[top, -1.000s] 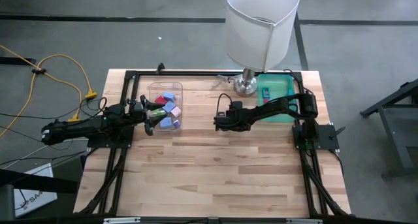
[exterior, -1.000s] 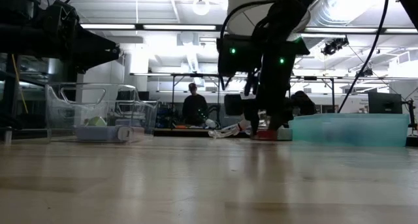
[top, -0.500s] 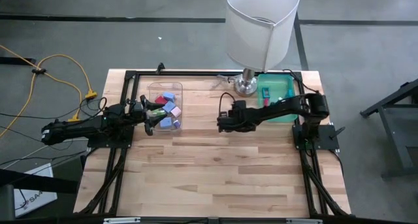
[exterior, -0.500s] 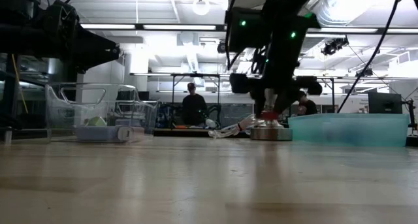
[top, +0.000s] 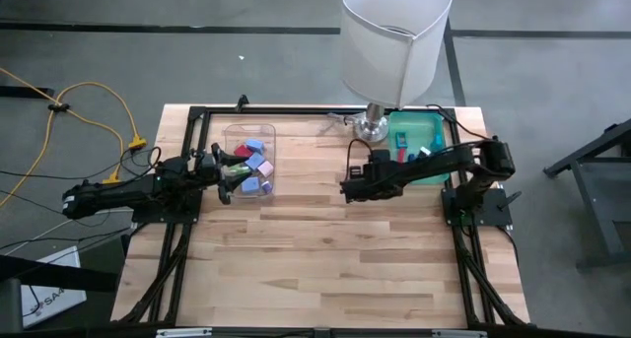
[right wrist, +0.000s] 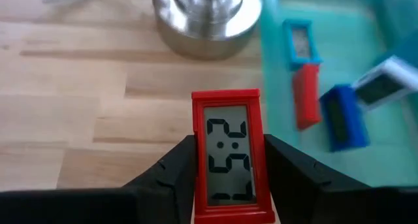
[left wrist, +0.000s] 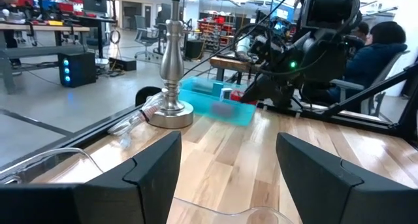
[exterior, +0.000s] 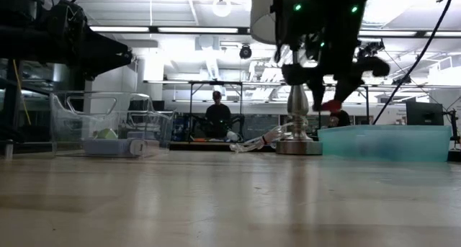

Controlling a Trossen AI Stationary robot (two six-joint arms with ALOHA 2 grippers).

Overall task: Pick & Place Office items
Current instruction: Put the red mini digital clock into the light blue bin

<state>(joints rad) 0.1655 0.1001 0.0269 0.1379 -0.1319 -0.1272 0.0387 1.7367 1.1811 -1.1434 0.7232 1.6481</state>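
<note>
Two jaws of the right gripper (right wrist: 225, 178) clamp a red digital clock (right wrist: 226, 145), held above the counter (top: 325, 249) beside the lamp base (right wrist: 206, 18) and teal tray (right wrist: 339, 67). The left gripper (left wrist: 222, 168), jaws apart and empty, hangs at the clear bin (top: 248, 159) of office items (top: 254, 166).

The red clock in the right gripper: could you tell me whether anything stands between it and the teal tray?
Nothing visible blocks it. The right gripper holds the red clock above bare wood; the lamp base stands off to one side of the path to the teal tray.
</note>
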